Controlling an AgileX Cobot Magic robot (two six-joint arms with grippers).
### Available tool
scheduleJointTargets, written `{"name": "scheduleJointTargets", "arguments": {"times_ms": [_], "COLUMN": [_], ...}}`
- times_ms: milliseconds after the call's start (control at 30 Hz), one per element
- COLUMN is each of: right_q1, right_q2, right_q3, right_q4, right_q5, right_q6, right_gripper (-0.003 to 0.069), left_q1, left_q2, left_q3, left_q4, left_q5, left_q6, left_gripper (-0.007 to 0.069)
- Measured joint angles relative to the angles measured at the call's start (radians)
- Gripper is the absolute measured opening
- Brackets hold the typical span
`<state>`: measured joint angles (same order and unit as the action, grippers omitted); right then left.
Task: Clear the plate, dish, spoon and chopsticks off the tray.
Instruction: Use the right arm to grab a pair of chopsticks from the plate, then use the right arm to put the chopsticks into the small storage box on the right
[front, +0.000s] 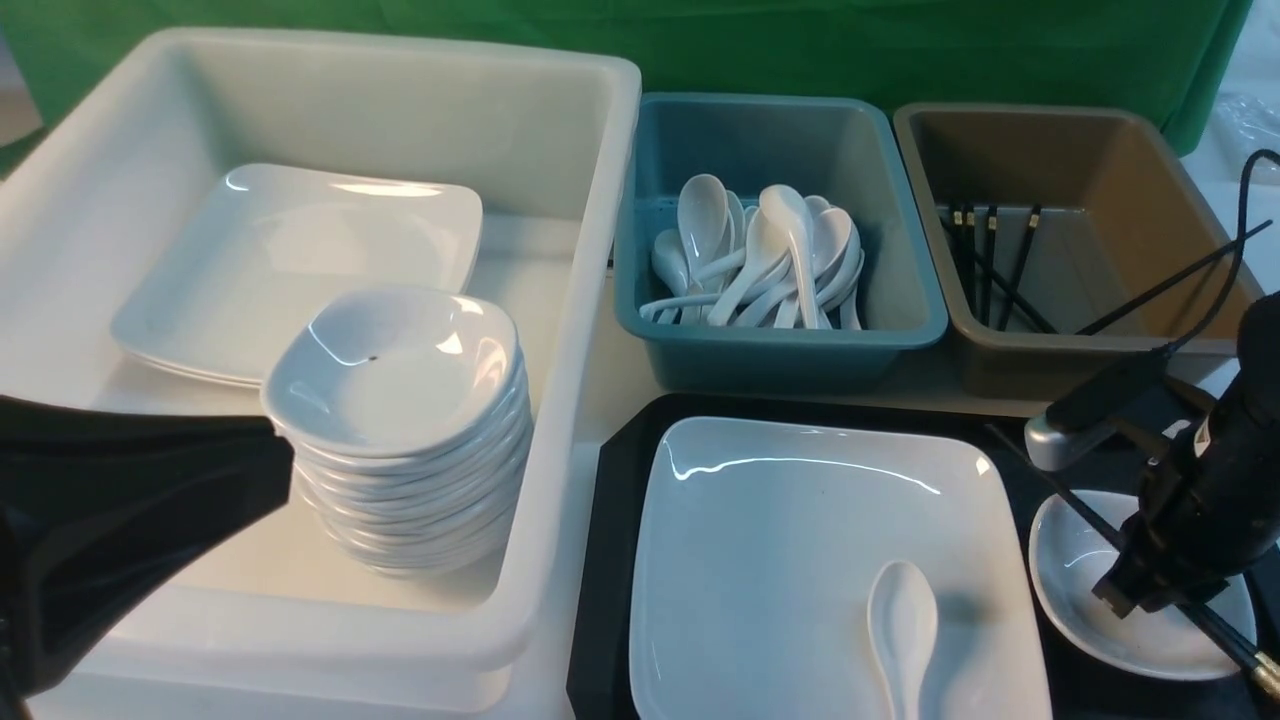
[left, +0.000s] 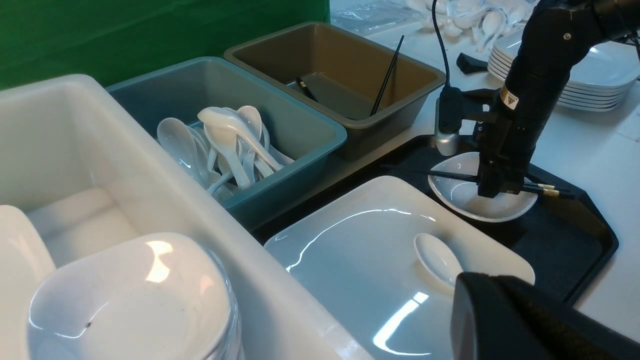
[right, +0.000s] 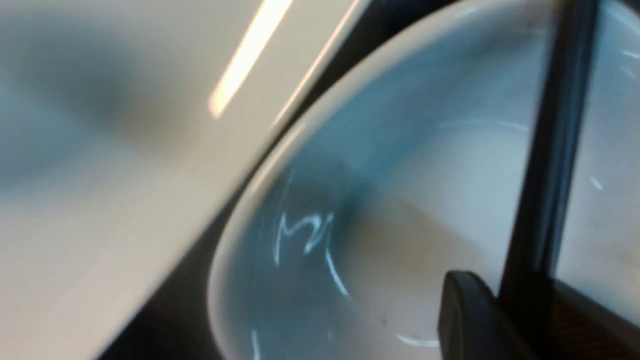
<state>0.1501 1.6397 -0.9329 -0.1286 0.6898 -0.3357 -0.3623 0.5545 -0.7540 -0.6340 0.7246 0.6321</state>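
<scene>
Green cloth (front: 800, 40) hangs behind the white desk (left: 600, 150). On it the tray (left: 575, 240) carries the plate (front: 800, 560), with the spoon (front: 903, 620) lying on the plate. Beside the plate is the dish (left: 460, 197), and the chopsticks (left: 450, 174) lie across it. The right fingers (left: 492, 189) reach down at the chopsticks, but whether they pinch them cannot be told. The likely risks are catching only one stick or dragging the dish. Of the left fingers (left: 500, 320) only a dark shape shows, but they are shut on nothing.

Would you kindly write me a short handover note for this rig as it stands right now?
Left gripper: at the near left, nothing seen in it; jaws shut.
Right gripper: down at the chopsticks lying across the dish; grip unclear.
Spoon lies on the plate; all four sit on the tray.
Done: nothing cleared. Left: all four items.
</scene>
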Motion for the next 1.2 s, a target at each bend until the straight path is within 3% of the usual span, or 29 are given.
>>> {"name": "scheduleJointTargets", "arguments": {"times_ms": [167, 433, 567, 767, 967, 1067, 1200], "right_q1": [0.016, 0.005, -0.111, -0.216, -0.229, -0.229, -0.229], "right_q2": [-0.101, -0.155, 0.010, 0.288, 0.482, 0.521, 0.519], "right_q3": [-0.003, -0.202, -0.456, -0.753, -0.914, -0.925, -0.928], "right_q4": [0.017, 0.256, 0.467, 0.737, 0.776, 0.757, 0.691], "right_q5": [0.038, 0.062, 0.002, -0.043, -0.123, -0.135, -0.107], "right_q6": [-0.012, -0.008, 0.025, 0.002, 0.044, 0.059, 0.064], "right_gripper": [0.0137, 0.0137, 0.0137, 0.0137, 0.0138, 0.0178, 0.0409], "left_q1": [0.000, 0.000, 0.000, 0.000, 0.000, 0.000, 0.000], "left_q2": [0.000, 0.000, 0.000, 0.000, 0.000, 0.000, 0.000], "left_q3": [0.000, 0.000, 0.000, 0.000, 0.000, 0.000, 0.000], "left_q4": [0.000, -0.091, -0.213, -0.234, -0.240, -0.239, -0.208], "left_q5": [-0.015, -0.176, -0.298, -0.313, -0.267, -0.255, -0.244], "left_q6": [0.000, 0.034, 0.137, 0.157, 0.157, 0.157, 0.157], "left_gripper": [0.0021, 0.0021, 0.0021, 0.0021, 0.0021, 0.0021, 0.0021]}}
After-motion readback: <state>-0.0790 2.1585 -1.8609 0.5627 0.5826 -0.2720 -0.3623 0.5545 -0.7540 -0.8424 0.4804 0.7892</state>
